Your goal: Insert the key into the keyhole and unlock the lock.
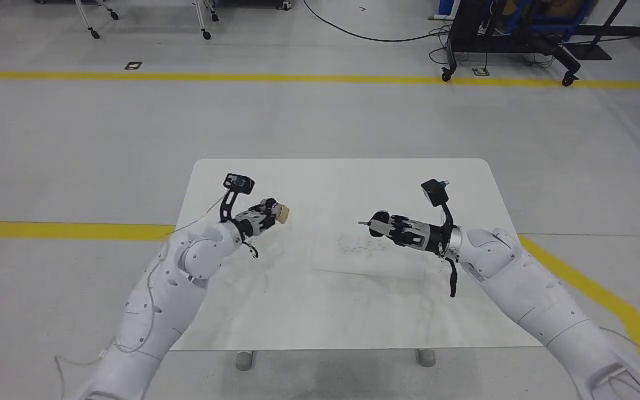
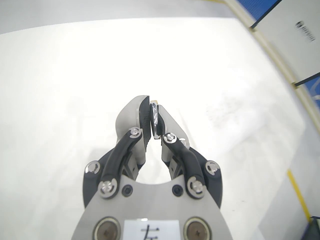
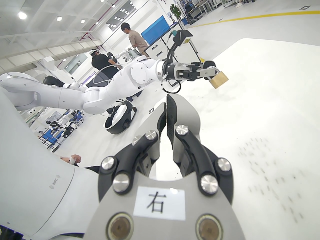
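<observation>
1. My right gripper (image 3: 167, 106) sits closest to my camera with its pads pressed together. In the top view a thin sliver pokes out past the tips, which I take to be the key (image 1: 363, 222). It aims at the padlock and stands well apart from it.
2. Between the key and the padlock there is only open air over the white table (image 1: 330, 300). Both look held up above the table.
3. Farther off, the brass padlock (image 3: 218, 79) is pinched by the left gripper (image 2: 152, 104), which is clamped on the steel shackle (image 2: 154, 122). The padlock's body sticks out beyond the fingertips, tilted, on the side facing the key.
4. As I judge it, the padlock is stiff, dense and heavy for its size. The smooth round shackle could pivot between the rubber pads, so the body may swing when the key pushes. I would want the hold low on the shackle, touching the body.
5. The key should be light, thin and rigid. Held by its bow with the blade free, it could twist in the pads during the turn.
6. I cannot tell which face of the padlock carries the keyhole.
</observation>
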`<action>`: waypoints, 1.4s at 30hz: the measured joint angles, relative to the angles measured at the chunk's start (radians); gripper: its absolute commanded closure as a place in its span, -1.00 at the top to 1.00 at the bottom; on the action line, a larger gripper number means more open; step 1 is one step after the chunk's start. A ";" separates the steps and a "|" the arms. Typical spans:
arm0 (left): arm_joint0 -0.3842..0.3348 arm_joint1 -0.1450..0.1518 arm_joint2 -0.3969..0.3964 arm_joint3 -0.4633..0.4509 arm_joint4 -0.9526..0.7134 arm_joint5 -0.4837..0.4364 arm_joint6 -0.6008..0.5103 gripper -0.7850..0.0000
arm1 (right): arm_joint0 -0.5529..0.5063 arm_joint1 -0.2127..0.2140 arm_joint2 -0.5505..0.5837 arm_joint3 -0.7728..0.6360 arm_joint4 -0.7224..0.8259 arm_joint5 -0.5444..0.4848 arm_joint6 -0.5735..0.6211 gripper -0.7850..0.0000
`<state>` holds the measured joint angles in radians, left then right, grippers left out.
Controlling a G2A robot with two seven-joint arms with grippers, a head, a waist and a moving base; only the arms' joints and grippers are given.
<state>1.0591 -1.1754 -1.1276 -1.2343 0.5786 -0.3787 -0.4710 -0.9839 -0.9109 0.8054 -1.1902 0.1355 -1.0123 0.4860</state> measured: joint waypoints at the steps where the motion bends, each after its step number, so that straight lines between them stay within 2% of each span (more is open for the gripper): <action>1: 0.005 0.001 -0.014 0.004 -0.057 -0.042 -0.007 -1.00 | 0.000 0.000 0.000 0.000 0.000 0.000 0.000 -1.00; 3: 0.009 0.003 -0.032 0.009 -0.155 -0.114 -0.018 -1.00 | 0.000 0.000 0.000 0.000 0.000 0.000 0.000 -1.00; 9: 0.009 0.003 -0.031 0.008 -0.145 -0.102 -0.017 -1.00 | 0.000 0.000 0.000 0.000 0.000 0.000 0.000 -1.00; 11: 0.022 -0.001 -0.028 0.003 -0.187 -0.109 -0.019 -1.00 | 0.000 0.000 0.000 0.000 0.000 0.000 0.000 -1.00; 15: 0.017 -0.011 -0.016 0.047 -0.432 -0.166 -0.117 -1.00 | -0.008 -0.005 0.000 -0.026 -0.007 0.023 -0.020 -1.00; 18: -0.018 -0.024 0.000 0.124 -0.692 -0.187 -0.262 -1.00 | -0.006 -0.021 -0.010 -0.053 -0.030 0.035 -0.062 -1.00; 20: -0.052 -0.032 0.009 0.187 -0.849 -0.180 -0.368 -1.00 | 0.004 -0.039 -0.025 -0.057 -0.045 0.022 -0.104 -1.00; 23: -0.093 -0.042 0.022 0.268 -0.979 -0.178 -0.460 -1.00 | 0.028 -0.068 -0.050 -0.043 -0.078 0.020 -0.161 -1.00; 27: -0.122 -0.055 0.036 0.335 -1.086 -0.175 -0.530 -1.00 | 0.060 -0.110 -0.081 -0.022 -0.156 0.045 -0.255 -1.00; 32: -0.157 -0.072 0.045 0.423 -1.247 -0.104 -0.650 -1.00 | 0.090 -0.168 -0.129 -0.014 -0.297 0.062 -0.376 -1.00; 42: -0.217 -0.103 0.059 0.550 -1.398 -0.079 -0.806 -1.00 | 0.120 -0.262 -0.199 0.048 -0.535 0.007 -0.550 -1.00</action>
<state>0.8421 -1.2784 -1.0691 -0.6839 -0.8195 -0.4572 -1.2774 -0.8637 -1.1729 0.6065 -1.1425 -0.3996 -1.0050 -0.0640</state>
